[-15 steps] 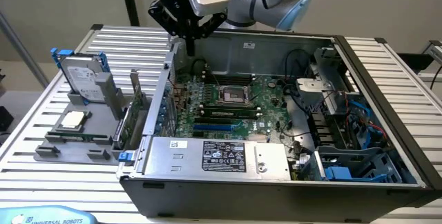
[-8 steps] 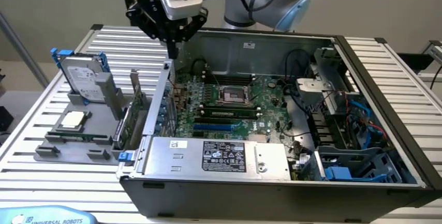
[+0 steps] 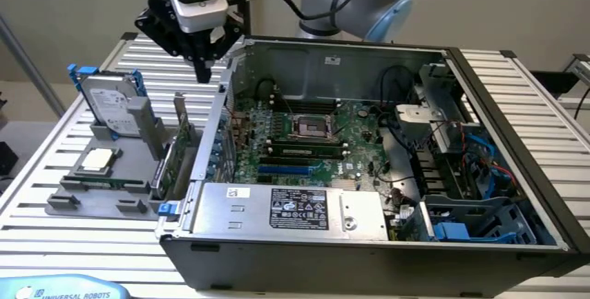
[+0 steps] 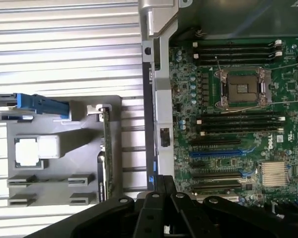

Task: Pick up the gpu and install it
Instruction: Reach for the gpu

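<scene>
End effector (image 3: 204, 71): up high, just over the line where the computer case meets the holder. Fingers pinched together into one point, nothing in their grip. In the wrist view the black fingers (image 4: 161, 184) sit over the case's side wall.
Gpu (image 3: 182, 148): standing on its long edge in the grey holder, in the slot nearest the case. From the wrist view it is a thin green strip (image 4: 108, 148), seen edge-on. It is below the end effector and well apart from it, untouched.
Holder (image 3: 92, 201): grey rack on the desk, at the exterior view's left of the case, just beside its wall.
Hard drive (image 3: 115, 109): silver, blue brackets, propped upright at the holder's far end.
Processor chip (image 3: 99, 160): square and silvery, lying flat on the holder.
Computer case (image 3: 369, 261): lid off, insides facing up.
Motherboard (image 3: 309, 137): green, in plain sight, with black and blue slots showing.
Desk (image 3: 55, 244): white slats, carrying the lot.
</scene>
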{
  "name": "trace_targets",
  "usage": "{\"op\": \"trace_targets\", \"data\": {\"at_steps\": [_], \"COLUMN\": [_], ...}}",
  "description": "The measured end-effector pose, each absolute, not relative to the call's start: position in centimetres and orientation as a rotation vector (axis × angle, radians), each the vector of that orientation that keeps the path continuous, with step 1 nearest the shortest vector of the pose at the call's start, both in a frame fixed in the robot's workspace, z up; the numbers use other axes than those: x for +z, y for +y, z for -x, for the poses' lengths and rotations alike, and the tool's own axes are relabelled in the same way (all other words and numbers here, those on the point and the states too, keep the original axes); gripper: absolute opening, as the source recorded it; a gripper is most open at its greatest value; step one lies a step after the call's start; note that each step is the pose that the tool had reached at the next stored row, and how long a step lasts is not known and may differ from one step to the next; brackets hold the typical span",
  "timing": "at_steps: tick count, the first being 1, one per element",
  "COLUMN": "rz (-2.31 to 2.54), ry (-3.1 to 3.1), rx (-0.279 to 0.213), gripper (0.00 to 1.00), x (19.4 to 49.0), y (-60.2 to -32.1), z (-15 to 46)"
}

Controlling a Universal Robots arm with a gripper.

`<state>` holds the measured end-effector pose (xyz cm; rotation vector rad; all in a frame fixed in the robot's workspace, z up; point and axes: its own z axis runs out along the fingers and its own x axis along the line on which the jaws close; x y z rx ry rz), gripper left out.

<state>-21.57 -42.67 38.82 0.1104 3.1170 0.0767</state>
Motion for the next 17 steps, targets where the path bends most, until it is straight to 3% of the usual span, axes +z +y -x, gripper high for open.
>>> {"op": "trace_targets", "data": {"at_steps": [17], "rz": [-0.111], "ry": [3.116], "rx": [0.066], "gripper": [0.11], "x": [36.3], "y": [-42.1], "z": [28.7]}}
